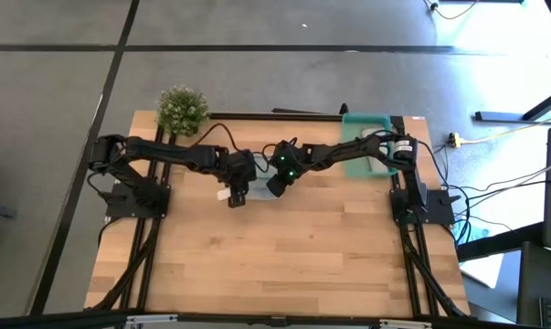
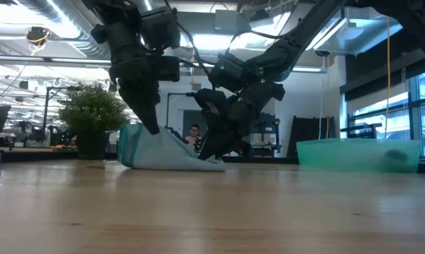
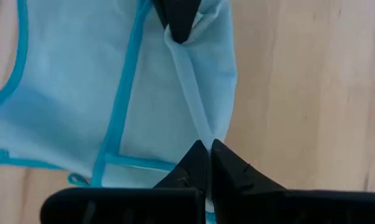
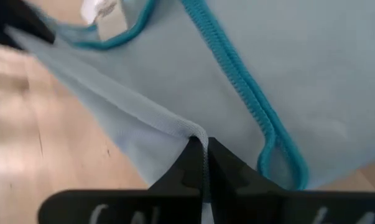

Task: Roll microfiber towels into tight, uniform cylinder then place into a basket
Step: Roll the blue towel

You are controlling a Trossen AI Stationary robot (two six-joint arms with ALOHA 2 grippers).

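Note:
A light blue microfiber towel (image 1: 257, 195) with a teal hem lies bunched on the wooden table, near its far middle. My left gripper (image 1: 238, 196) and my right gripper (image 1: 279, 185) are both shut on it, a short way apart. In the low view the towel (image 2: 163, 152) rises to my left gripper (image 2: 153, 129) and slopes down to my right gripper (image 2: 211, 154) near the table top. The teal basket (image 1: 366, 146) stands at the far right, under the right arm. My left gripper pinches a raised fold of the towel (image 3: 203, 134) between its two fingers, slanting down from above. The fold runs as a taut ridge to the other gripper. This end is lifted, while the towel's lower part rests on the table. My right gripper pinches the same ridge of the towel (image 4: 193, 132) between its two fingers, slanting down from the table's right. The ridge runs taut away to the left gripper. This end sits low, close to the table, with the hemmed cloth (image 4: 255, 106) spread beside it.
A small bushy green plant (image 1: 182, 108) stands at the table's far left corner. The near half of the wooden table (image 1: 275, 265) is bare. In the low view a person (image 2: 194, 134) shows in the room behind the table.

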